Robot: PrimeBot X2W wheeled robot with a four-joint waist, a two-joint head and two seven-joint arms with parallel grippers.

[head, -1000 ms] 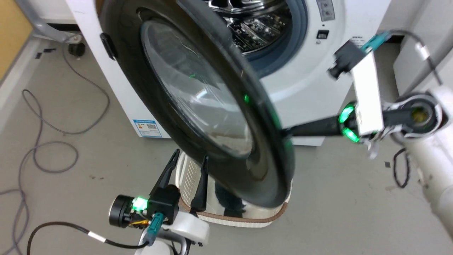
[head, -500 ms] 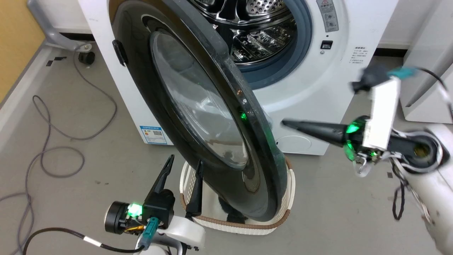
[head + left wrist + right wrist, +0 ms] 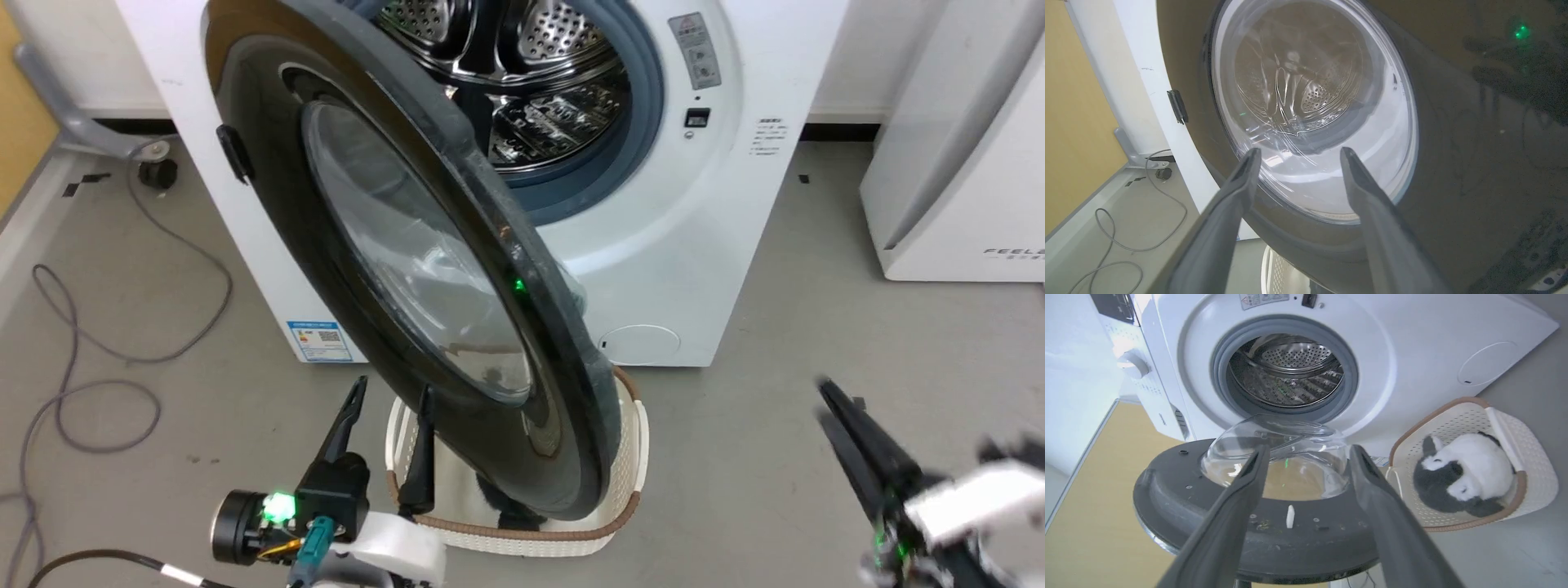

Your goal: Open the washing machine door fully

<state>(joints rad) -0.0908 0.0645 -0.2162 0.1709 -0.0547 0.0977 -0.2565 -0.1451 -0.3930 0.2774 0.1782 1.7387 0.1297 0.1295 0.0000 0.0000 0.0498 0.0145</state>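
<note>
The washing machine door (image 3: 269,204), a glossy black disc with a clear glass bowl, hangs swung out from the white washing machine (image 3: 694,245), leaving the steel drum (image 3: 522,73) exposed. My left gripper (image 3: 392,390) is open just below and in front of the door's lower edge. In the left wrist view its fingers (image 3: 1299,151) frame the door's glass (image 3: 1310,90). My right gripper (image 3: 821,400) hangs free at the lower right, away from the door. The right wrist view shows it open (image 3: 1308,450), facing the door's inner side (image 3: 1180,486) with nothing held.
A white woven basket (image 3: 522,535) with a black-and-white plush toy (image 3: 1466,477) sits on the floor under the door. Grey cables (image 3: 82,384) loop across the floor at the left. A white slanted appliance (image 3: 955,163) stands to the right of the machine.
My right gripper has left the door's edge, pulled back to the lower right and opened. The head camera has shifted. The left gripper stays open by the door's lower edge.
</note>
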